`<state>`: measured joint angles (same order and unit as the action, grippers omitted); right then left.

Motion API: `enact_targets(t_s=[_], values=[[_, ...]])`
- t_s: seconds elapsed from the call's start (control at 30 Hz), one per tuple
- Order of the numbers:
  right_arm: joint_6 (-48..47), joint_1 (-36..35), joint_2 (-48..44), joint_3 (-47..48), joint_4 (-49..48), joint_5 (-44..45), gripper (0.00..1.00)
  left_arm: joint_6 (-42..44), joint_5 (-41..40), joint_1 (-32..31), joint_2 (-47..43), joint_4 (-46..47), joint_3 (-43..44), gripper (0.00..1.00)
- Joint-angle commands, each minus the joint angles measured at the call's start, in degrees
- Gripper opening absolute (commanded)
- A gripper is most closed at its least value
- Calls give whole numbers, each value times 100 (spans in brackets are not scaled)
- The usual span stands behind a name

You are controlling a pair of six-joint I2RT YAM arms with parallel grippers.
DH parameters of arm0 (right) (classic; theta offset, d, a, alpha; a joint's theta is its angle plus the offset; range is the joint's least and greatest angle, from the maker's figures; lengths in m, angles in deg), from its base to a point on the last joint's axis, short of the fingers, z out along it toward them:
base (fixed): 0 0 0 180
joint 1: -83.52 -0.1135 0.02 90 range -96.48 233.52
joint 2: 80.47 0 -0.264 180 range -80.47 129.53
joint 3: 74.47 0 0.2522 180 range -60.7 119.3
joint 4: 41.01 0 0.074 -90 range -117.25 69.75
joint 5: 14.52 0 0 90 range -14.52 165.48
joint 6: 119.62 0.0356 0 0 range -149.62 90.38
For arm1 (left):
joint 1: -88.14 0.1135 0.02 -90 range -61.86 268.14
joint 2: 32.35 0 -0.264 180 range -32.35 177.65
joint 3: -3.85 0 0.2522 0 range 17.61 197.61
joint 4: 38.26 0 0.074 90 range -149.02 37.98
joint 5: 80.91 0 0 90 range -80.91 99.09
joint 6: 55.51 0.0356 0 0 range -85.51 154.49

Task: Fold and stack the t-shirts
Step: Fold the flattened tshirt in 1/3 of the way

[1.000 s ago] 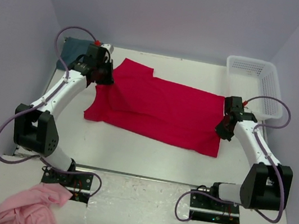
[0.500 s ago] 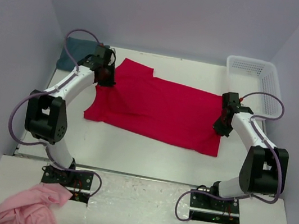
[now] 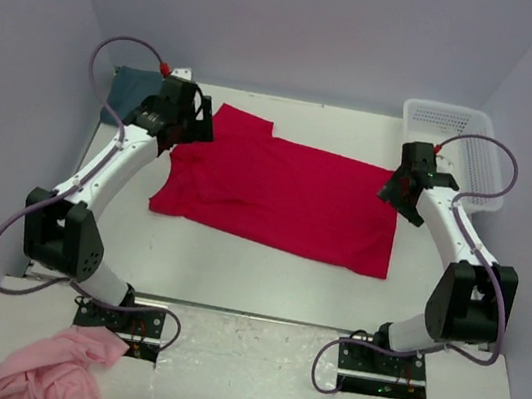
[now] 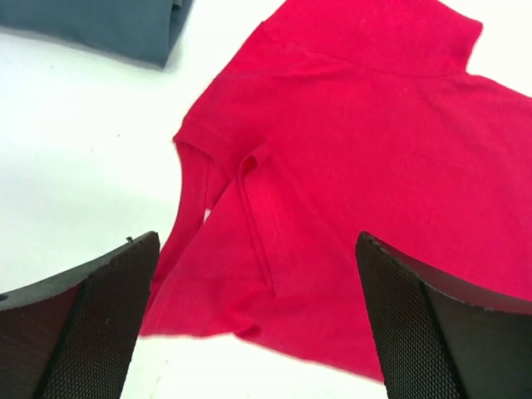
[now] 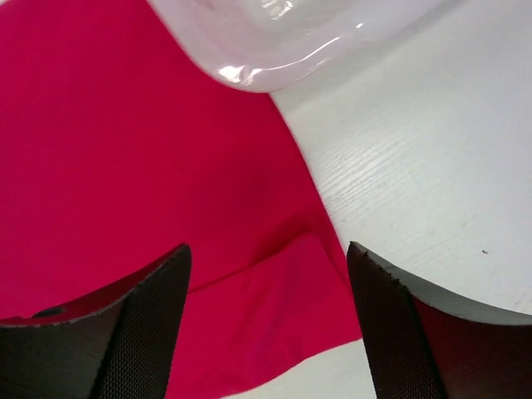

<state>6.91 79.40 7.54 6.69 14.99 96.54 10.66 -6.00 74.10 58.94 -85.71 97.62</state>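
A crimson red t-shirt (image 3: 286, 198) lies spread flat across the middle of the table, with a folded-over sleeve at its left end (image 4: 258, 199) and a small folded corner at its right end (image 5: 274, 307). A teal t-shirt (image 3: 130, 87) lies folded at the back left corner (image 4: 108, 25). My left gripper (image 3: 194, 129) hovers open over the red shirt's left shoulder (image 4: 253, 241), nothing between its fingers. Over the shirt's right edge my right gripper (image 3: 397, 192) also stands open (image 5: 268, 249) and holds nothing.
A white plastic basket (image 3: 458, 139) (image 5: 249, 50) stands at the back right, its rim close above the right gripper. A pink cloth (image 3: 57, 369) lies off the table's front left, beside the left arm's base.
Both grippers were shut above the red shirt's ends and have now opened. The shirt lies flat. Both wrists have lifted and pulled back slightly.
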Motion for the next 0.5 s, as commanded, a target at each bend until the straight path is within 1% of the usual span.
enact_targets(t_s=[0.0, 0.03, 0.07, 0.1, 0.13, 0.17, 0.2, 0.23, 0.27, 0.3, 0.37, 0.47], values=[[-313, -255, -705, 230, -23, -135, 77, -296, -416, -81, -874, -206, -484, 100], [-505, -413, -836, 161, -75, -355, 77, -393, -337, -64, -1024, -225, -895, 97], [-576, -545, -1038, 125, -171, -792, 76, -403, -119, -46, -1286, -217, -1082, 93], [-621, -842, -1127, 72, -207, -988, 75, -490, -38, -11, -1376, -278, -1240, 85], [-699, -984, -1206, -41, -251, -1146, 74, -534, 67, 111, -1464, -278, -1399, 59], [-665, -1133, -1259, -112, -312, -1296, 68, -534, 459, 225, -1612, -209, -1739, 44], [-622, -1239, -1321, -182, -382, -1393, 40, -534, 681, 366, -1631, -130, -1865, 29], [-612, -1380, -1347, -374, -487, -1490, 21, -569, 918, 654, -1640, -103, -1970, 0], [-586, -1433, -1339, -446, -593, -1517, 2, -578, 1329, 779, -1579, -94, -2119, 0], [-551, -1451, -1278, -473, -594, -1561, 0, -561, 1473, 876, -1544, -33, -2182, 0], [-621, -1487, -1181, -552, -647, -1736, 0, -473, 1911, 1017, -1343, 12, -2270, 0], [-612, -1539, -891, -631, -743, -2070, 0, -429, 2264, 1035, -974, 56, -2332, 0]])
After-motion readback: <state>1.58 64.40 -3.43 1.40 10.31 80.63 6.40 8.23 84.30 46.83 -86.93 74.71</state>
